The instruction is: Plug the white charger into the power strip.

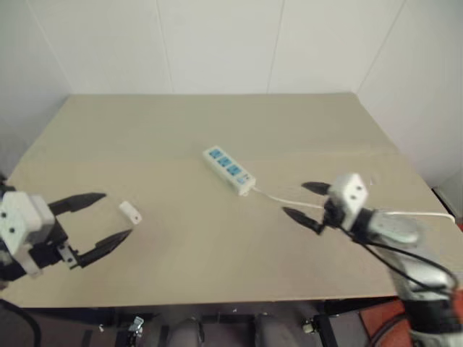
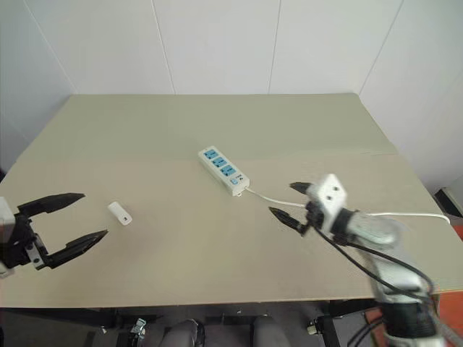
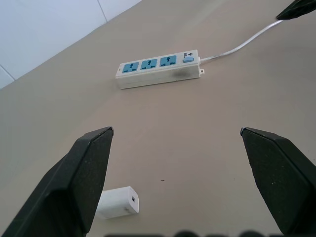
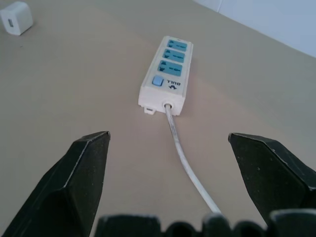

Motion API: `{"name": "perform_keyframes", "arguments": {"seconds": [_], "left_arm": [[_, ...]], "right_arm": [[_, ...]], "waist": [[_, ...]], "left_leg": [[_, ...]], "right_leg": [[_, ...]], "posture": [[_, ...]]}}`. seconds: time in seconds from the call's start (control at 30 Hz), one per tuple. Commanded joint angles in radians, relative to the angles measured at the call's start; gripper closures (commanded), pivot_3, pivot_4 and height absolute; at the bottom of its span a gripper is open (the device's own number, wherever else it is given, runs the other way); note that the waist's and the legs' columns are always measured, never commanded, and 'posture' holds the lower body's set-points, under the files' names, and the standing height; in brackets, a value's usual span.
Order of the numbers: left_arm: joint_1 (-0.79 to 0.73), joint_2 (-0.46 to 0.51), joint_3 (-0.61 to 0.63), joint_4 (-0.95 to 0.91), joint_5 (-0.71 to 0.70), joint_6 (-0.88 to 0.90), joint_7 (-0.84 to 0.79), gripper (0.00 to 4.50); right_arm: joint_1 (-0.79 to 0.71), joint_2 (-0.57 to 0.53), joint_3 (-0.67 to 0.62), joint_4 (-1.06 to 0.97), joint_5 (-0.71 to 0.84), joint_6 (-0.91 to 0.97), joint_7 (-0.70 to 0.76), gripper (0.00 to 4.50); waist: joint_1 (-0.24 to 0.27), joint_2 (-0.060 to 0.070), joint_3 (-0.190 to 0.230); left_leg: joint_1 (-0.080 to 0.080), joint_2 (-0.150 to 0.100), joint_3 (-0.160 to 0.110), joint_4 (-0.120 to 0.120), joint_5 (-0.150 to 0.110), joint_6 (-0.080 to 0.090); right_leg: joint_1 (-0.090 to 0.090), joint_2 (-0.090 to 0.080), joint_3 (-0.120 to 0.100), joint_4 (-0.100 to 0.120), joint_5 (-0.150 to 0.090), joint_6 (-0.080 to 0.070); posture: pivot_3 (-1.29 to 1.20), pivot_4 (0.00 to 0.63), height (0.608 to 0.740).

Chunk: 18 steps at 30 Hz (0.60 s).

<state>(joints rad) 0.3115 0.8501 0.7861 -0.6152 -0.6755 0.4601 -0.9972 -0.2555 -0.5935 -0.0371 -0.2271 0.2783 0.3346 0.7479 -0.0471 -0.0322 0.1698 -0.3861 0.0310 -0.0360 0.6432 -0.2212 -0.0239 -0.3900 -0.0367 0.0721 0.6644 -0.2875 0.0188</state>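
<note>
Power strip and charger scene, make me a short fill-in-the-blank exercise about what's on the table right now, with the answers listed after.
1. The power strip has ____ blue sockets.
2. The white charger lies on the table nearest the robot's ____ hand.
3. The thin white cord leaves the strip at the end with the blue ____.
4. The right hand hovers with its fingers open above the ____.

Missing words: three; left; switch; cord

Even, diffuse light is cast over the table point(image 1: 217, 238); shadows are kept faint. The right arm point(image 1: 405, 246) is blurred, and no glare is seen.
</note>
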Motion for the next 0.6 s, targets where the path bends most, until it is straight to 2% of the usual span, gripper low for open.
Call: {"name": "perform_keyframes", "arguments": {"seconds": [0.03,0.13,0.33,0.47,0.6], "left_arm": [[-0.021,0.003,-0.012,-0.006,-0.02,-0.012,0.008,0.0],[-0.044,0.002,-0.042,-0.002,-0.02,-0.014,0.014,0.0],[-0.068,0.005,-0.068,0.009,-0.015,-0.013,0.013,0.0],[-0.072,0.005,-0.074,0.014,-0.012,-0.014,0.01,0.0],[-0.064,-0.002,-0.071,0.01,-0.009,-0.017,0.011,0.0]], "right_arm": [[-0.113,0.056,0.084,0.106,-0.11,0.054,-0.115,0.01],[-0.209,0.127,0.147,0.24,-0.176,0.087,-0.181,0.01],[-0.302,0.195,0.195,0.445,-0.233,0.057,-0.2,0.01],[-0.325,0.213,0.194,0.515,-0.236,0.021,-0.18,1.29],[-0.29,0.205,0.187,0.457,-0.205,0.022,-0.128,2.7]], "waist": [[0.001,0.0,0.0],[0.005,0.0,0.0],[0.004,0.0,0.0],[0.0,0.0,0.0],[0.0,0.0,0.0]], "left_leg": [[0.0,0.0,0.0,0.0,0.0,0.0],[-0.002,-0.001,-0.001,0.0,0.0,-0.001],[-0.004,-0.001,-0.003,-0.001,-0.001,-0.001],[-0.001,-0.001,-0.002,0.0,-0.001,-0.001],[-0.001,-0.001,-0.002,-0.001,-0.001,-0.001]], "right_leg": [[0.0,0.0,0.0,0.0,0.0,0.0],[-0.001,-0.002,-0.002,0.0,0.0,0.0],[-0.003,-0.003,-0.003,0.0,0.001,-0.001],[-0.001,-0.003,-0.002,0.0,0.001,0.0],[-0.001,-0.003,-0.003,0.0,0.001,0.0]], "posture": [[0.0,0.15,0.74],[0.0,0.15,0.74],[0.0,0.15,0.74],[0.0,0.15,0.74],[0.0,0.15,0.74]]}}
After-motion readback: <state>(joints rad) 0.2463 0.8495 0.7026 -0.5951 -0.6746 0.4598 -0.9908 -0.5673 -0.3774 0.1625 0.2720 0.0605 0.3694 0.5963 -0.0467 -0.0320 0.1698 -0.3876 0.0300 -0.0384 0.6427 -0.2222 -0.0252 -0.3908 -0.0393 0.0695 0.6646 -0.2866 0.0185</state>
